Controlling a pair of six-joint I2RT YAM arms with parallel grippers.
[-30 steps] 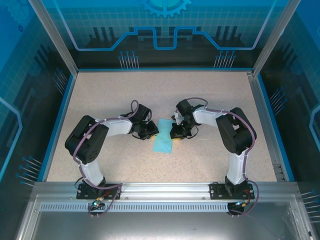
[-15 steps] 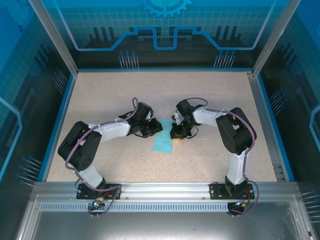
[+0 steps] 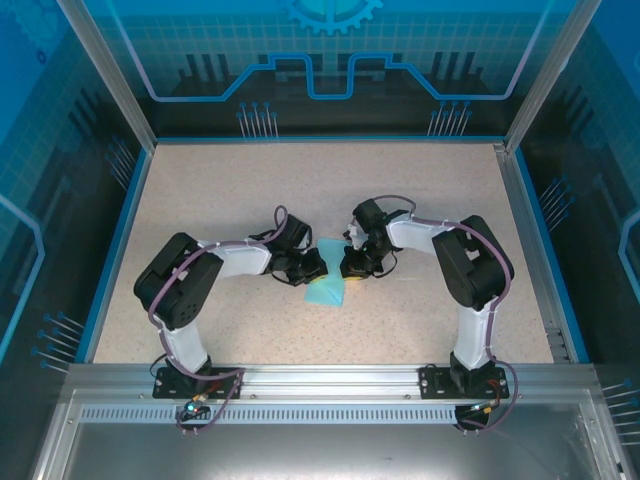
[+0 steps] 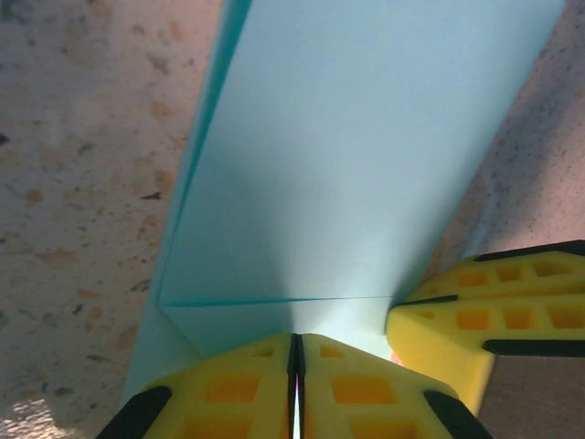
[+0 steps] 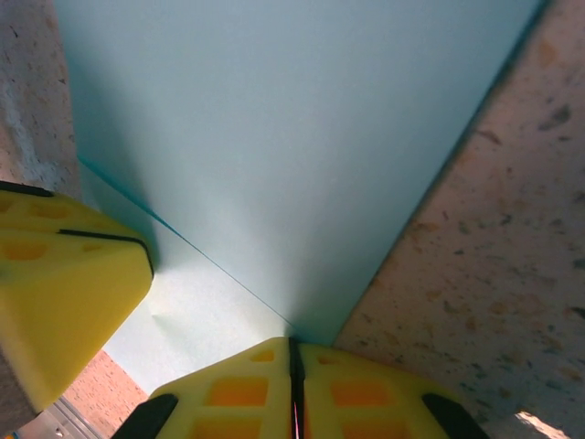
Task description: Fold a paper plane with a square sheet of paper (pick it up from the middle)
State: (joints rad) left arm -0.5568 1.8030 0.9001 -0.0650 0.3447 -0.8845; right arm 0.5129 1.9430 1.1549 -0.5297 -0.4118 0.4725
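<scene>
On your speckled table [image 3: 200, 200], the left arm [image 3: 235, 258] and right arm [image 3: 440, 245] bend inward and meet near the middle. The square sheet of paper [image 3: 327, 290], light cyan and already creased, sits between them. Your left gripper [image 4: 295, 343] has its yellow fingers pressed together on the sheet's edge below a fold line, and just beside it your right gripper [image 5: 292, 347] pinches the paper where a crease runs in.
</scene>
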